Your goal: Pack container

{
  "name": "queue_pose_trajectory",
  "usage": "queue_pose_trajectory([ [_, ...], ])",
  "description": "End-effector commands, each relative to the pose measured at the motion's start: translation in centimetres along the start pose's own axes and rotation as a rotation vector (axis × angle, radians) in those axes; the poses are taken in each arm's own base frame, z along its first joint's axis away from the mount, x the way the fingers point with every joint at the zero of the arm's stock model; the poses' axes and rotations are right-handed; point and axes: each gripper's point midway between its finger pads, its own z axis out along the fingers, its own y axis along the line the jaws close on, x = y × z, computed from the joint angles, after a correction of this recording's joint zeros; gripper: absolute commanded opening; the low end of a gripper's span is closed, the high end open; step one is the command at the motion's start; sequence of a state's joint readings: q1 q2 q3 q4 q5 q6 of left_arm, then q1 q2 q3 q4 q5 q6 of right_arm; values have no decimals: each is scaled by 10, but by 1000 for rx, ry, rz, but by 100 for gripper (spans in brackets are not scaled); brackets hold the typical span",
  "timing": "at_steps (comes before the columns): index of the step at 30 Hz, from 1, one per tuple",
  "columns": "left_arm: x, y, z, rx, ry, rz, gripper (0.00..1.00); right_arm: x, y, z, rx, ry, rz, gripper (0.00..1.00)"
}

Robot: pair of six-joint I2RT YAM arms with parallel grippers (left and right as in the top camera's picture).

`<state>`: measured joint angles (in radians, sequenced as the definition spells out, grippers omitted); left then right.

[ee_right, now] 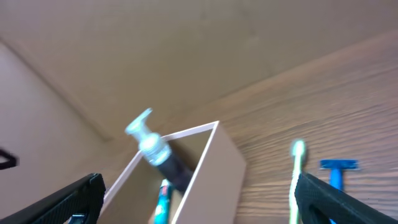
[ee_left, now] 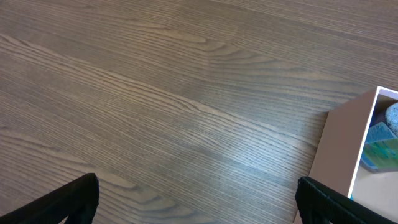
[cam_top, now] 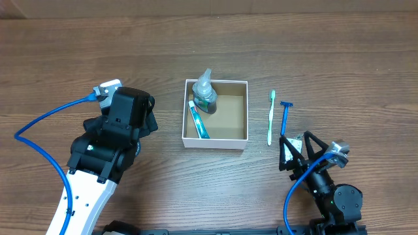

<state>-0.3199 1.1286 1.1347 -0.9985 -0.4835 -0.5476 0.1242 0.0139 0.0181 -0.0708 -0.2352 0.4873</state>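
The container (cam_top: 232, 117), a white-walled box with a brown inside, sits mid-table. In it stand a clear bottle (cam_top: 204, 91) and a teal toothpaste tube (cam_top: 198, 120). To its right, on the wood, lie a green toothbrush (cam_top: 272, 117) and a blue razor (cam_top: 285, 117). My left gripper (cam_top: 149, 114) is open just left of the box, with nothing between its fingers. The left wrist view shows the box wall (ee_left: 342, 149) at the right. My right gripper (cam_top: 297, 147) hangs open below the razor, holding nothing. The right wrist view shows the box (ee_right: 221, 168), bottle (ee_right: 155, 152), toothbrush (ee_right: 296, 180) and razor (ee_right: 337, 171).
A blue cable (cam_top: 39, 124) loops from the left arm over the left of the table. Another blue cable (cam_top: 297, 186) curls by the right arm's base near the front edge. A pale wall borders the table's far side (cam_top: 209, 8).
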Motion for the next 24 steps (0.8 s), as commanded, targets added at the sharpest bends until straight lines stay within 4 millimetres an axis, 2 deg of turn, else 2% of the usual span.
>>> queue_pose_trajectory([
  [1,-7,2,-2,-8,-18,-1,100,3,9,-1,-50,25,20,100],
  [8,-6,2,-1,-9,-17,-1,100,-19,18,-10,22,73,-4,100],
  [11,-6,1,-1,-9,-17,-1,100,-33,14,-13,141,140,6,100],
  [19,-6,1,0,-10,-14,1,100,-69,20,-12,342,433,-126,100],
  [24,-6,1,0,-11,-14,1,100,-71,-8,-16,569,632,-146,100],
])
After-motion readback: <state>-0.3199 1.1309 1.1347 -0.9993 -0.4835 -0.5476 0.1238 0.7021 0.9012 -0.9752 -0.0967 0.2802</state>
